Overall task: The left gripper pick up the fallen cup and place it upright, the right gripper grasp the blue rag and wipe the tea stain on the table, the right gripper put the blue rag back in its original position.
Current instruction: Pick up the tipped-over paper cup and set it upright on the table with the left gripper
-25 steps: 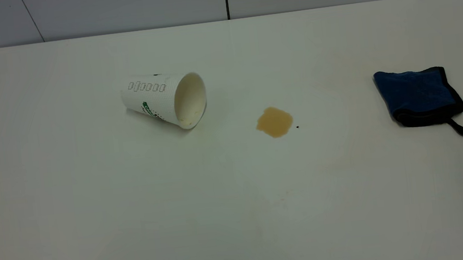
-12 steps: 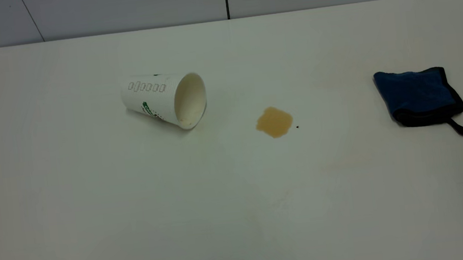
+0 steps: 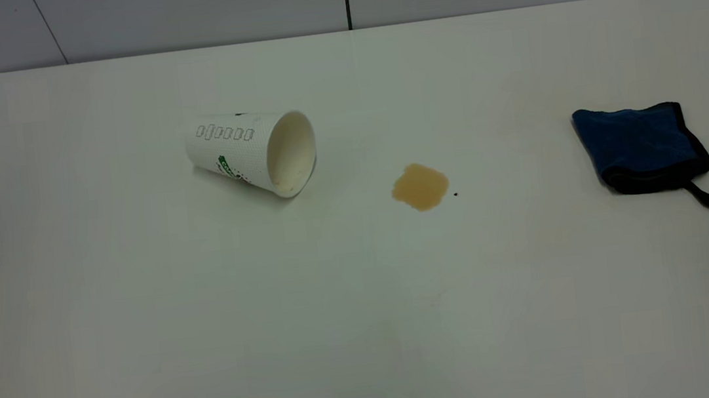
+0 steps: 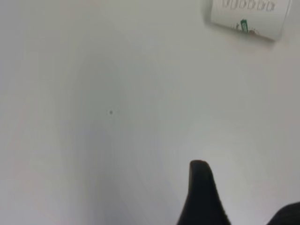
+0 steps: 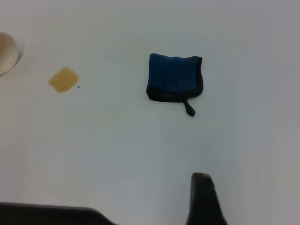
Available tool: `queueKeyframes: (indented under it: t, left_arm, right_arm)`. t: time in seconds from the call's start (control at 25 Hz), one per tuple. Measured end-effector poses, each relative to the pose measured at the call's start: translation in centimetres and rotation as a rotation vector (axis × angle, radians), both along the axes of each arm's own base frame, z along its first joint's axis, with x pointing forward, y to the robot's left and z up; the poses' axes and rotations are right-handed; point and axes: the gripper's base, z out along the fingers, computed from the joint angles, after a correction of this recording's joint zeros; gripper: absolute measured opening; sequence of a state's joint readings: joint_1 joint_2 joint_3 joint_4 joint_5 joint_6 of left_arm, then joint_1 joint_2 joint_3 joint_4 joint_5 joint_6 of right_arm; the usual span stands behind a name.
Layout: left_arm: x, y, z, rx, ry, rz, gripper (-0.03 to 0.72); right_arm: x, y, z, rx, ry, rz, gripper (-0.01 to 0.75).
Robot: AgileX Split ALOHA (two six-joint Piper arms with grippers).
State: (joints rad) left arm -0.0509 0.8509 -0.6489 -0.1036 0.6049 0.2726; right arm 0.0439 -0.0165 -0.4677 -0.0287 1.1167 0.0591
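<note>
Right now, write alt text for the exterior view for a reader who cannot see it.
A tall white paper cup with green print lies on its side on a glossy white table, mouth toward a small light-brown tea stain. A folded dark blue rag lies farther right. No robot arm shows.

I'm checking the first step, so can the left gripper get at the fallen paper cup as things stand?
Probably yes. The paper cup lies on its side on the white table, apart from the tea stain, and the left wrist view shows only bare tabletop between the left gripper's finger and it.
</note>
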Motion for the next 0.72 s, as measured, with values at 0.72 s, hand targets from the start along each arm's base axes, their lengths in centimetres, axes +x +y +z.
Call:
queueKeyframes:
  t: [0.72]
  left_arm:
    - [15.9, -15.8, -10.2, 0.327, 0.165, -0.384, 0.561]
  right_arm:
    - [0.0, 0.0, 0.0, 0.000, 0.000, 0.000, 0.534]
